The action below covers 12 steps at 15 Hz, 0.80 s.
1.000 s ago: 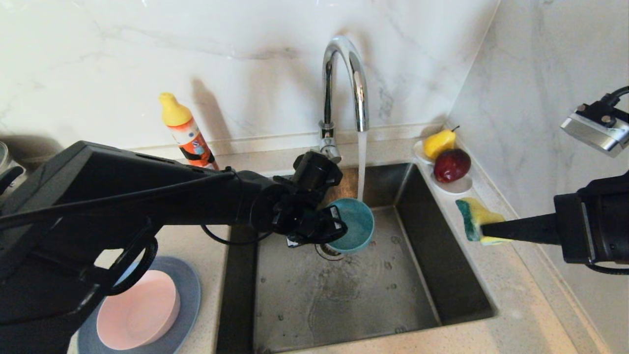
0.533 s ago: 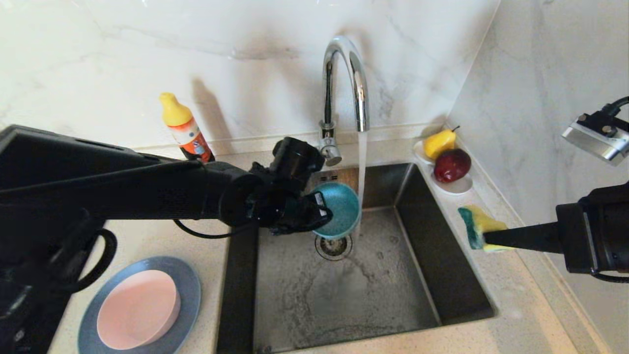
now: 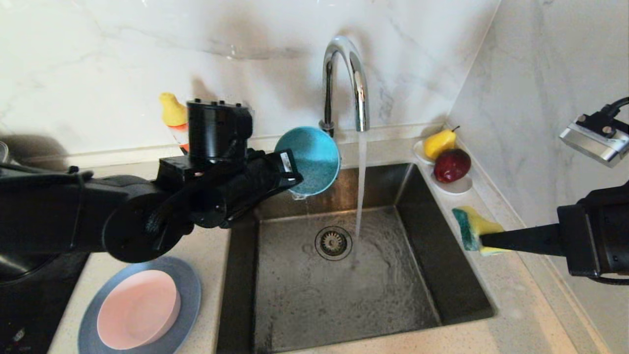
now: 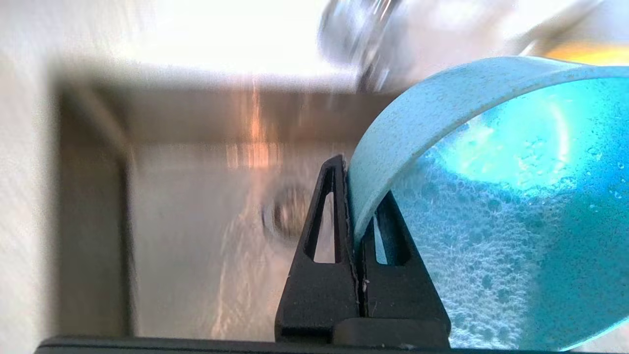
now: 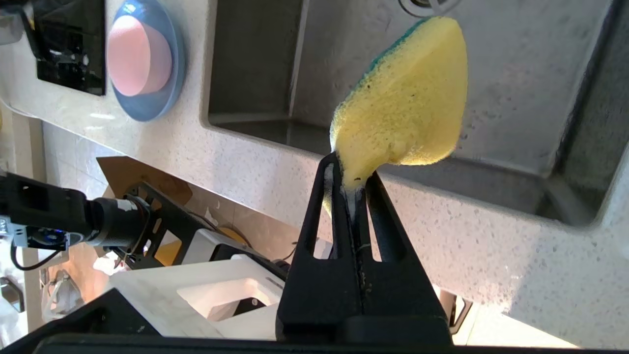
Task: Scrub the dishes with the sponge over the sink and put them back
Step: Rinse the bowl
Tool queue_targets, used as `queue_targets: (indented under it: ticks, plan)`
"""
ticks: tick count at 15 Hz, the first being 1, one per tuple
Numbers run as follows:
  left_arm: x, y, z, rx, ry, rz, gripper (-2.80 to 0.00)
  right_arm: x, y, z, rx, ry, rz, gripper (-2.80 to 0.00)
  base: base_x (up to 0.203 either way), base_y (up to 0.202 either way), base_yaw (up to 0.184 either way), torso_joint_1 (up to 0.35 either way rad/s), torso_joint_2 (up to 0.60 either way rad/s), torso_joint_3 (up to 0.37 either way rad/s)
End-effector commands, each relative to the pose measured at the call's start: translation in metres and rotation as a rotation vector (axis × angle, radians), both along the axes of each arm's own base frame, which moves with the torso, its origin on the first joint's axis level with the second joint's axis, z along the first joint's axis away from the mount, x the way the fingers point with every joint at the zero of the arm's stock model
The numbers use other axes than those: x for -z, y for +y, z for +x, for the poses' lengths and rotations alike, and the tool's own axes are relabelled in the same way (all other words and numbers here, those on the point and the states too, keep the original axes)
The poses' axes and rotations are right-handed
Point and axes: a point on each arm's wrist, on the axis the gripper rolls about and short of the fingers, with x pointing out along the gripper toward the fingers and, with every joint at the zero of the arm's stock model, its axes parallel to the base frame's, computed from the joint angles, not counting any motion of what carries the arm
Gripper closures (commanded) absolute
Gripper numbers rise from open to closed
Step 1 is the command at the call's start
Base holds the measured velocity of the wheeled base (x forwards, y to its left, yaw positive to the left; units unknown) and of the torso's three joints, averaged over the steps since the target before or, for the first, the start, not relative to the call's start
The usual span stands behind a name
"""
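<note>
My left gripper (image 3: 291, 176) is shut on the rim of the teal bowl (image 3: 309, 160), which hangs tilted on its side above the sink's (image 3: 462, 300) back left corner, left of the running water. In the left wrist view the fingers (image 4: 339, 216) pinch the bowl's (image 4: 516, 206) wet rim. At the sink's right edge my right gripper (image 3: 484, 241) is shut on the yellow-and-green sponge (image 3: 472, 227), held above the counter; the right wrist view shows the sponge (image 5: 408, 98) squeezed between the fingertips. The pink bowl (image 3: 137, 309) sits in the grey-blue plate (image 3: 189, 287) on the counter at front left.
Water streams from the chrome tap (image 3: 346, 83) onto the sink floor beside the drain (image 3: 333, 242). An orange bottle (image 3: 173, 118) with a yellow cap stands at the back wall behind my left arm. A white saucer (image 3: 457, 186) with a pear and an apple sits at the back right.
My left arm has lifted the teal bowl out of the water stream, up and to the left, turning it on its side. The right gripper with the sponge has stayed put.
</note>
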Motion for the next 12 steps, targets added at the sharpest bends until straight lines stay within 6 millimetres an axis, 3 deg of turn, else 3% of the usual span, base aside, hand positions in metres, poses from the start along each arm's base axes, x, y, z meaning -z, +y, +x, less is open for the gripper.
queue_targets:
  ticks: [1, 9, 12]
  plan:
    - [-0.018, 0.012, -0.017, -0.001, -0.206, -0.030, 0.00, 0.003, -0.003, -0.001, -0.002, 0.014, 0.007, 0.00, 0.000, 0.000, 0.000, 0.000, 0.00, 0.000]
    - [-0.024, 0.022, -0.033, 0.012, -0.478, -0.111, 0.00, 0.007, -0.002, 0.000, -0.031, 0.037, 0.016, 0.00, 0.000, 0.000, 0.000, 0.000, 0.00, 0.000]
    - [-0.036, 0.031, -0.048, 0.055, -0.589, -0.169, 0.00, 0.007, 0.000, 0.003, -0.033, 0.035, 0.018, 0.00, 0.000, 0.000, 0.000, 0.000, 0.00, 0.000]
